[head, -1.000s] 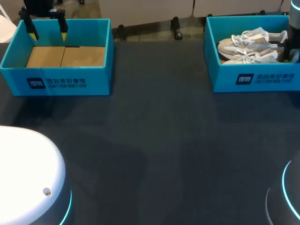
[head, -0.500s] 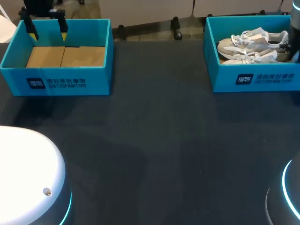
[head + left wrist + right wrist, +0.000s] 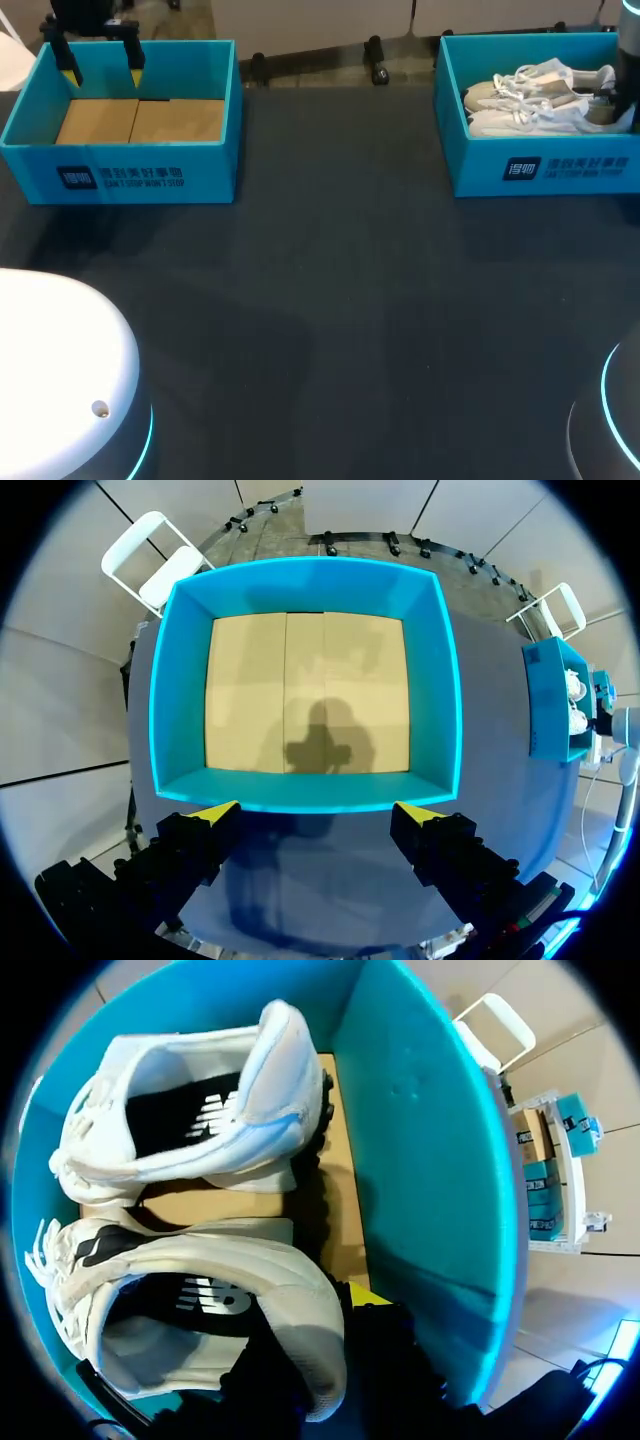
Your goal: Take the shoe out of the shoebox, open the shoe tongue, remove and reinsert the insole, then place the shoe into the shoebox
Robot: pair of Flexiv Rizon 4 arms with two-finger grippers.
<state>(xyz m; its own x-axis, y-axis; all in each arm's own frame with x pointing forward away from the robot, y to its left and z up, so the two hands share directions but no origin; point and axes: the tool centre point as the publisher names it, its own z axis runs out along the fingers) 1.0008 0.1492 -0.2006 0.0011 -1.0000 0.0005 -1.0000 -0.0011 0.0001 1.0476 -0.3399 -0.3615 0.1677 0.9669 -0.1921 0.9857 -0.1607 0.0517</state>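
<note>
The dark desk (image 3: 340,300) carries two teal shoeboxes, well apart, along its far side. The left shoebox (image 3: 130,178) shows a brown cardboard floor (image 3: 300,695). The left arm (image 3: 90,15) hangs over its far wall. That arm's jaws stand wide apart with nothing between them, and the yellow fingertips (image 3: 212,813) show against the inner face of that wall.

The right shoebox (image 3: 560,170) holds a pair of pale shoes side by side, toes pointing toward the left shoebox. The near shoe (image 3: 530,122) lies along the box's front wall. The far shoe (image 3: 520,88) lies just behind it, with its white laces (image 3: 530,72) loose on top. The right arm (image 3: 628,60) comes down into the box at the heel end.

In the right wrist view, the heel collar of the near shoe (image 3: 200,1260) sits between the right arm's jaws. One dark finger is inside the opening, above the dark insole (image 3: 190,1305). The other, with a yellow tip (image 3: 365,1295), is against the outside of the heel, so the jaws are clamped on it. The far shoe (image 3: 190,1130) lies ahead of them, beside the box's teal wall (image 3: 420,1140)
</note>
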